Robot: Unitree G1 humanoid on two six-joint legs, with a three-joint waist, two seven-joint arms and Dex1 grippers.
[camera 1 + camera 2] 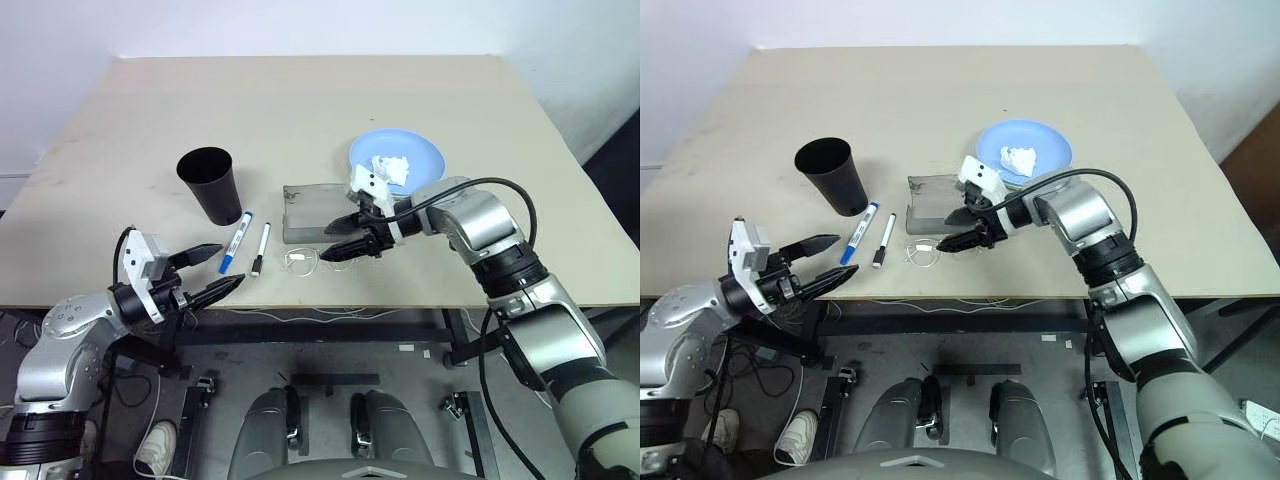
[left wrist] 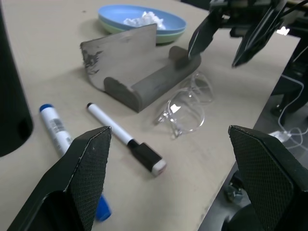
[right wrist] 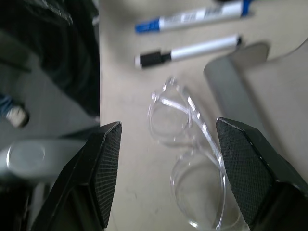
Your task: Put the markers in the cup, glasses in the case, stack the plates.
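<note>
The right gripper (image 1: 347, 237) has its jaws spread and empty, hanging just above the glasses (image 1: 301, 260), which lie folded near the table's (image 1: 300, 110) front edge, touching nothing. The open case (image 1: 312, 213) sits just beyond them, lid up. To do this well I'd say the fingers should come down astride the clear frame, at the bridge rather than a lens, and close gently, since the thin frame could skid on the smooth top.

The left gripper (image 1: 221, 269) is also wide apart and holds nothing; the markers (image 1: 246, 245) lie just ahead of its tips, the cup (image 1: 210, 184) beyond them. The plates (image 1: 396, 159) already sit stacked past the case, holding something white and crumpled.

The blue-capped marker carries print, too small to read.
</note>
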